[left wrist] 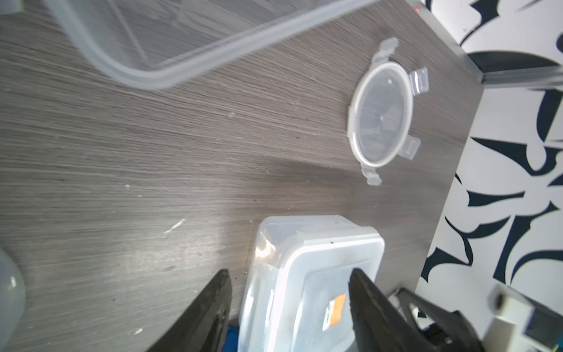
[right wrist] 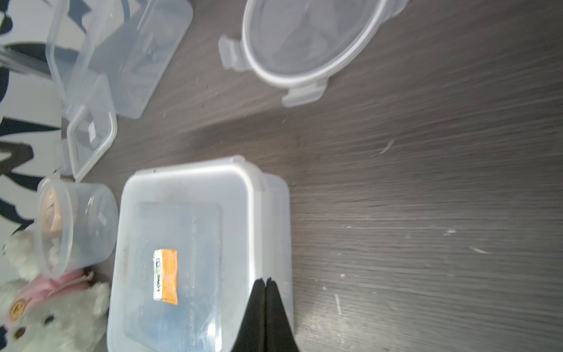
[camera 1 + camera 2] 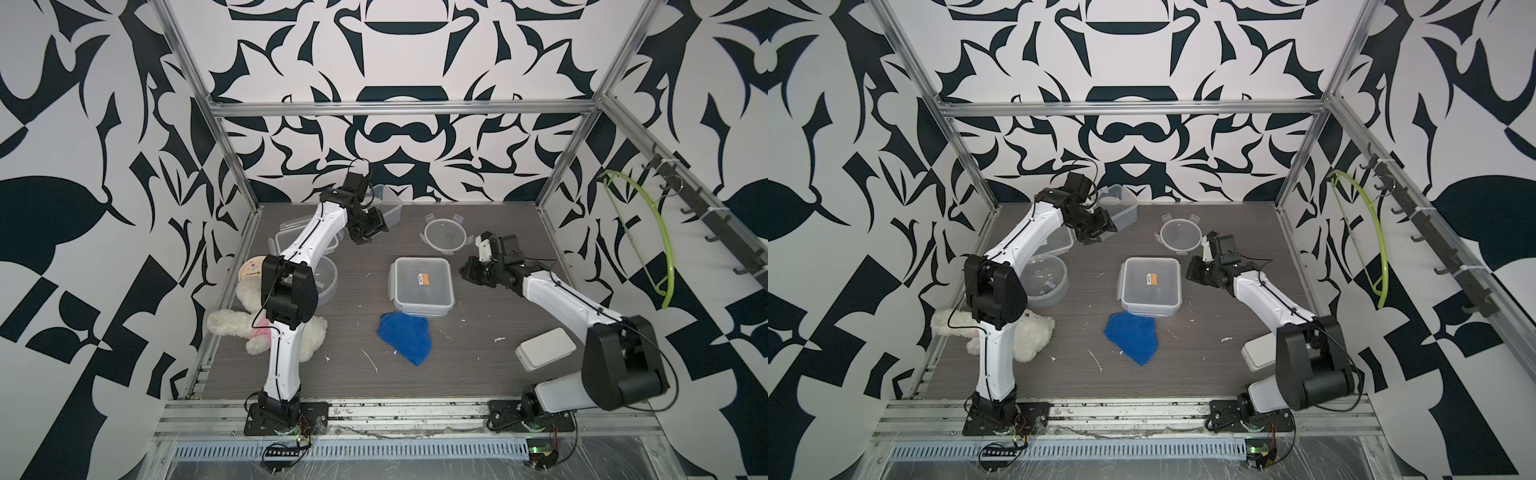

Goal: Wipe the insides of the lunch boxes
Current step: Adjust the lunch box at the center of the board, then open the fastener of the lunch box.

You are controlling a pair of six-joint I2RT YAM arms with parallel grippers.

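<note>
1. Right gripper, pressed together and empty, hangs just beside the square lunch box in the middle.
2. Left gripper, spread and empty, hangs near the rectangular lunch box at the back.
3. Round lunch box sits on the left.

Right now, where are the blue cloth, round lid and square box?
blue cloth point(image 3: 405, 337): in a top view, fabric middle.
round lid point(image 3: 446, 235): in a top view, clear centre.
square box point(image 2: 195, 231): right wrist view, upper face.
</note>
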